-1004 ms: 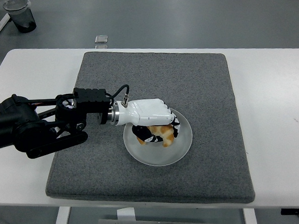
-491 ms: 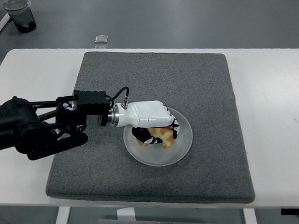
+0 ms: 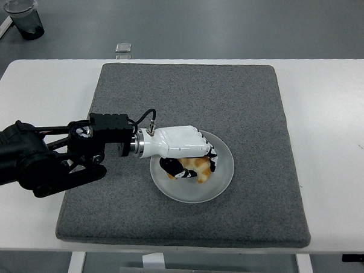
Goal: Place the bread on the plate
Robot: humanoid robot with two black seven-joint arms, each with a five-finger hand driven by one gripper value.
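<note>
- The left arm (image 3: 44, 160) is stretched in from the left edge, low over the grey mat (image 3: 187, 112), with its wrist pointed to the right.
- The left hand (image 3: 182, 150) is held palm down over the plate (image 3: 223, 177), and its fingers (image 3: 174, 167) are curled closely around the bread (image 3: 198, 167).
- The bread is seen as an orange-brown piece under the white hand, inside the rim of the translucent plate; whether it touches the plate cannot be told.
- Compared with one second ago, the hand and the bread are seen slightly lower over the plate, and the grasp is unchanged.
- The mat is laid on a white table (image 3: 327, 136).
- A grey floor is seen behind the table, with a dark container (image 3: 24, 17) at the top left.
</note>
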